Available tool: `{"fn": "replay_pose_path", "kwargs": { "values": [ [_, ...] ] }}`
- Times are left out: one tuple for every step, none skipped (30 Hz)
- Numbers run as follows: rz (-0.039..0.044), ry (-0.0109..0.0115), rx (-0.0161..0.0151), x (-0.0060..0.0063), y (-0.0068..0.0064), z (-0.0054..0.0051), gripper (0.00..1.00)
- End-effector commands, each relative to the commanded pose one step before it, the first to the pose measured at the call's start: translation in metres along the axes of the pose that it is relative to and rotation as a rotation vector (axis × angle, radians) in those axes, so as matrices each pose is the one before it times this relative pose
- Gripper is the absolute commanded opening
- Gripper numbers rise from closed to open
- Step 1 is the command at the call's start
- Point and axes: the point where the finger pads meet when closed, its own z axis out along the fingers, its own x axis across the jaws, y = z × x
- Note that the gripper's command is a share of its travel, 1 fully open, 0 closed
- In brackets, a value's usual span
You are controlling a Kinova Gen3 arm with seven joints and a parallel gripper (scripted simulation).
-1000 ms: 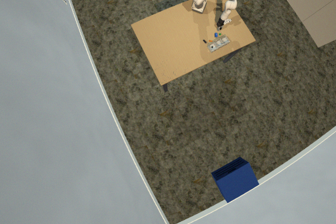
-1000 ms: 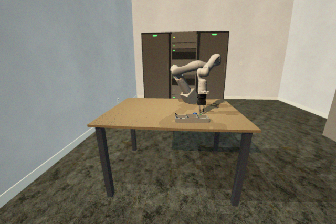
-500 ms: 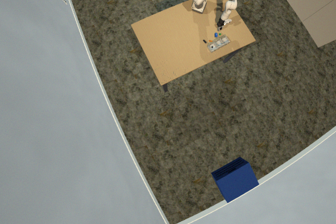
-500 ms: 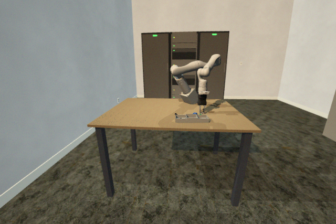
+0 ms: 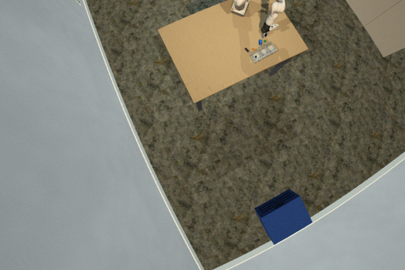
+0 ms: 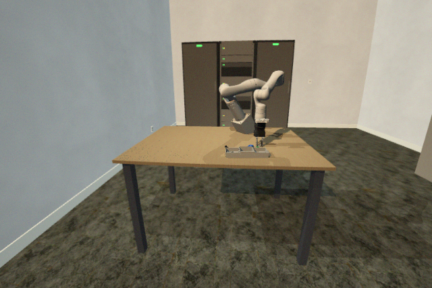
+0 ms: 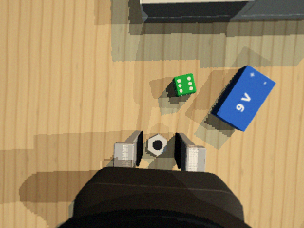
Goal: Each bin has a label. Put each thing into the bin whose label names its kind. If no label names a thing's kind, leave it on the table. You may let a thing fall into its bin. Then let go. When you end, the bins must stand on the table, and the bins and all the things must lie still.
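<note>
die (image 7: 184,85): green, white pips | battery (image 7: 244,98): blue, white "9 V" | table (image 5: 209,51) (image 6: 195,145) (image 7: 57,90): tan, grained
</note>
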Motion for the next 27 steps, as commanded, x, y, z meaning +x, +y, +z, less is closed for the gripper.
{"fn": "replay_pose_path", "kwargs": {
  "values": [
    [0.00026,-0.00070,0.00051,-0.00036,-0.00030,-0.00026,0.64],
    [0.00000,0.00000,0.00000,-0.00011,-0.00001,0.00000,0.64],
    [0.00000,0.00000,0.00000,0.00000,0.00000,0.00000,0.64],
    [0.00000,0.00000,0.00000,0.00000,0.00000,0.00000,0.64],
    [0.00000,0.00000,0.00000,-0.00011,-0.00001,0.00000,0.64],
    [0.00000,0.00000,0.00000,-0.00010,-0.00001,0.00000,0.64],
    [0.00000,0.00000,0.00000,-0.00001,0.00000,0.00000,0.34],
    [0.00000,0.00000,0.00000,0.00000,0.00000,0.00000,0.34],
    [0.00023,0.00002,-0.00007,0.00008,0.00002,0.00001,0.34],
    [-0.00004,-0.00002,0.00001,-0.00002,-0.00001,0.00000,0.34],
    [0.00000,-0.00001,0.00000,0.00000,0.00000,0.00000,0.34],
    [0.00000,0.00000,0.00001,0.00000,0.00000,0.00000,0.34],
    [0.00000,0.00000,0.00000,0.00000,0.00000,0.00000,0.34],
    [0.00000,0.00000,0.00000,0.00000,0.00000,0.00000,0.34],
    [0.00000,0.00000,0.00000,0.00000,0.00000,0.00000,0.34],
    [0.00000,0.00000,0.00000,0.00000,0.00000,0.00000,0.34],
    [0.00000,0.00000,0.00000,0.00000,0.00000,0.00000,0.34],
    [0.00000,0.00000,0.00000,0.00000,0.00000,0.00000,0.34],
    [0.00000,0.00000,0.00000,0.00000,0.00000,0.00000,0.34],
    [0.00000,0.00000,0.00000,0.00000,0.00000,0.00000,0.34],
    [0.00000,0.00000,0.00000,0.00000,0.00000,0.00000,0.34],
    [0.00000,0.00000,0.00000,0.00000,0.00000,0.00000,0.34],
    [0.00000,0.00000,0.00000,0.00000,0.00000,0.00000,0.34],
    [0.00000,0.00000,0.00000,0.00000,0.00000,0.00000,0.34],
    [0.00000,0.00000,0.00000,0.00000,0.00000,0.00000,0.34],
    [0.00000,0.00000,0.00000,0.00000,0.00000,0.00000,0.34],
    [0.00000,0.00000,0.00000,0.00000,0.00000,0.00000,0.34]
  ]
}}
